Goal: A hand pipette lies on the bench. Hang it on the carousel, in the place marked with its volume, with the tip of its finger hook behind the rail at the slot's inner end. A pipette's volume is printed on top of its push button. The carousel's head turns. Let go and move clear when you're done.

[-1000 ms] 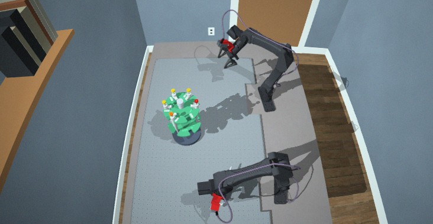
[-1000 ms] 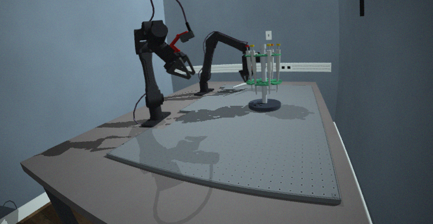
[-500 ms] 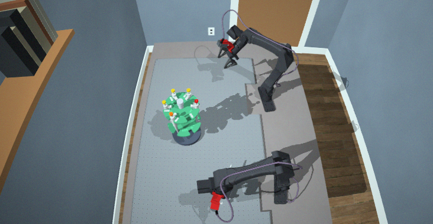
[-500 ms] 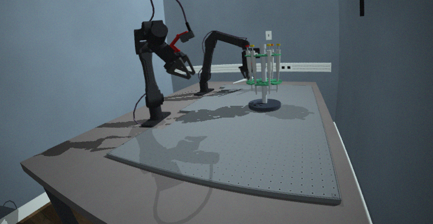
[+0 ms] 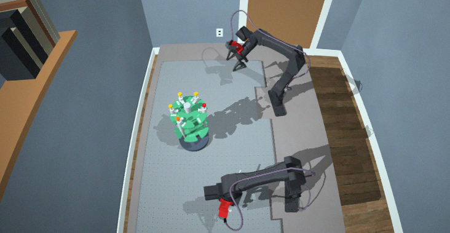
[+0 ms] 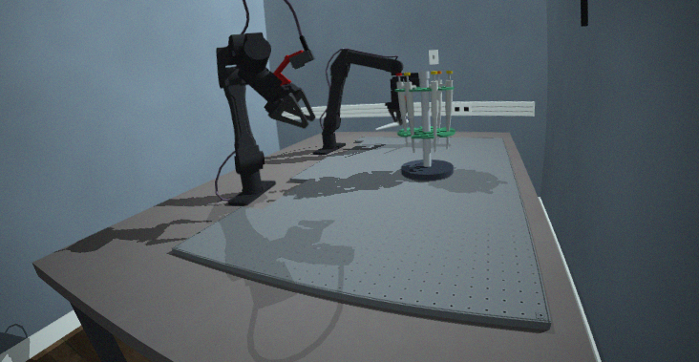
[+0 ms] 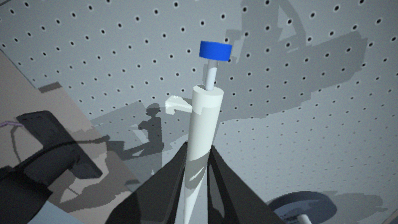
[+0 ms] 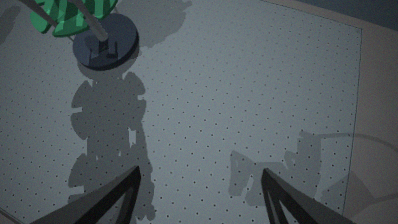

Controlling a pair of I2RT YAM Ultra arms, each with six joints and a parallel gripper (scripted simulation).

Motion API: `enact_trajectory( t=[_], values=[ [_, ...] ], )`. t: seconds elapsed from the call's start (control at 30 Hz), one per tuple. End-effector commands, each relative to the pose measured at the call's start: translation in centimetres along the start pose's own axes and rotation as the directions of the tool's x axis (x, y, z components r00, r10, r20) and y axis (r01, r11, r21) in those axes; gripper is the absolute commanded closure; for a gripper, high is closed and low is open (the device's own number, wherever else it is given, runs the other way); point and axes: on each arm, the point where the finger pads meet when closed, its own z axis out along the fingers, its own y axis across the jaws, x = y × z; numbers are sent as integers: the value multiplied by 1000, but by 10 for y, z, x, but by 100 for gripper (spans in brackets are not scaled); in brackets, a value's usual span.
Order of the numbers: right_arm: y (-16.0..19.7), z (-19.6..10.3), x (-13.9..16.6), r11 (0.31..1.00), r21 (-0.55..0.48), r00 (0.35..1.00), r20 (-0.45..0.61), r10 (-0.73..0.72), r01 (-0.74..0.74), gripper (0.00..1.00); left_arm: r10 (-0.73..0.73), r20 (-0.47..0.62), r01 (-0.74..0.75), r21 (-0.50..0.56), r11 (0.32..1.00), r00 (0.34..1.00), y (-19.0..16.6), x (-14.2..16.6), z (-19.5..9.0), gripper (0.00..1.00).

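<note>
The blue-buttoned pipette [image 7: 203, 125] is up off the bench, pinched in the left gripper [image 6: 396, 120] [image 7: 198, 147], well apart from the carousel [image 5: 190, 138] [image 6: 427, 165] [image 7: 305, 206] [image 8: 106, 42], beyond which the right gripper [image 5: 233, 63] [image 6: 309, 122] [image 8: 200, 173] hangs spread wide, holding nothing.

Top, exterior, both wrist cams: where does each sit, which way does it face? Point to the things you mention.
Top: high above, facing down; carousel [image 5: 193, 147] [image 6: 427, 170] [image 8: 106, 52], both arms.
Exterior: beyond the table's end on the right arm's side, looking along it; both arms.
Left wrist: on the left arm, over its fingers; blue-button pipette [image 7: 202, 122].
Right wrist: on the right arm, facing the mat; its fingers.
Top and exterior share both arms and carousel.
</note>
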Motion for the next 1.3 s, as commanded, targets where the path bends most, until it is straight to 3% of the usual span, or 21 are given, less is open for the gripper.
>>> enact_trajectory(
  t=[0.0,0.5,0.53,0.67,1.27],
  values=[
    [-4,-6,-11,1000,15,999,37,-22,22,0,8,34,-9,35,999,999,-1,2,-24,88],
    [-4,-6,-11,1000,15,999,37,-22,22,0,2,13,-2,16,1000,1000,1,1,-13,88],
    [-4,-6,-11,1000,15,999,37,-22,22,0,4,33,-5,35,999,999,-2,5,-24,88],
    [-4,-6,-11,1000,15,999,37,-22,22,0,5,12,-4,-2,1000,1000,5,23,-14,88],
    [-4,-6,-11,1000,15,999,37,-22,22,0,4,16,-5,11,1000,1000,-4,74,-18,88]
  ],
)
